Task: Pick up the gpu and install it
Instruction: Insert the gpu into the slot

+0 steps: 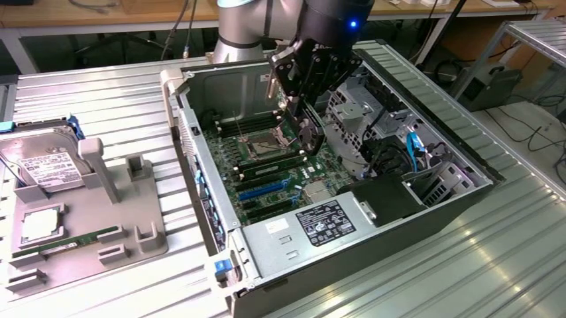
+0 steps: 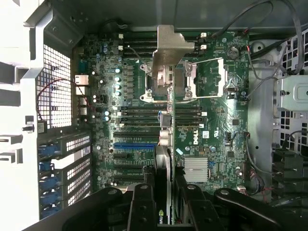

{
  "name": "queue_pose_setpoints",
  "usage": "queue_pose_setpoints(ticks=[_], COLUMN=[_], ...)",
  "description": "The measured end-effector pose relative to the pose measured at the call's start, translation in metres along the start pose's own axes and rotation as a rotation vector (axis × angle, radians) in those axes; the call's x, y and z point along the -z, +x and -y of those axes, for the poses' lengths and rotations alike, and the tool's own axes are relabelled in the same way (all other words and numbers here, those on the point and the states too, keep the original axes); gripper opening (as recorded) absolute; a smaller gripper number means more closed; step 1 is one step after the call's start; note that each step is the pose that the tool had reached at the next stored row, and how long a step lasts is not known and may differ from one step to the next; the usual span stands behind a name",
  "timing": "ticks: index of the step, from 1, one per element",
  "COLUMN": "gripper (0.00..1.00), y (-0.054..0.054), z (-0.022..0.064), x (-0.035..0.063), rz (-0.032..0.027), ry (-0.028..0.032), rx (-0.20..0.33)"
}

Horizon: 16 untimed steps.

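Overhead, one end effector (image 2: pixel 163 208) grips one gpu (image 2: pixel 164 147) — one motherboard (image 2: pixel 211 130) below.

Green motherboard (image 2: pixel 216 139), black end effector (image 2: pixel 163 204), dark gpu (image 2: pixel 163 166), grey tray (image 1: pixel 132 218)

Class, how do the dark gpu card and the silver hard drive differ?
The thin dark gpu card is on edge in the gripper; the boxy silver hard drive rests on the grey tray. The gpu is inside the case, the hard drive outside. Both are computer parts.
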<state>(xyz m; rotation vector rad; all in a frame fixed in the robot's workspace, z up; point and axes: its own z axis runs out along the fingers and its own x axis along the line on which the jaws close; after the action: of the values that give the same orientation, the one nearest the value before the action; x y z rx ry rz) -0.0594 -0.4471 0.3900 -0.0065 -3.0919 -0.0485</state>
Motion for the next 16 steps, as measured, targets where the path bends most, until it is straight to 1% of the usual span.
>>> queue_pose_setpoints(ticks=[3, 5, 12, 13, 16], gripper=[0.26, 0.26, 0.26, 0.26, 0.26], y=[0.0000, 0.0000, -0.0001, -0.0001, -0.0001], z=[0.0000, 0.0000, 0.0000, 0.0000, 0.0000], x=[0.0000, -0.0002, -0.0005, -0.0007, -0.0008], rz=[0.0001, 0.0005, -0.0009, -0.0016, -0.0023], ry=[-0.0001, 0.0005, 0.0078, 0.0111, 0.0143], rx=[0.000, 0.012, 0.160, 0.228, 0.292])
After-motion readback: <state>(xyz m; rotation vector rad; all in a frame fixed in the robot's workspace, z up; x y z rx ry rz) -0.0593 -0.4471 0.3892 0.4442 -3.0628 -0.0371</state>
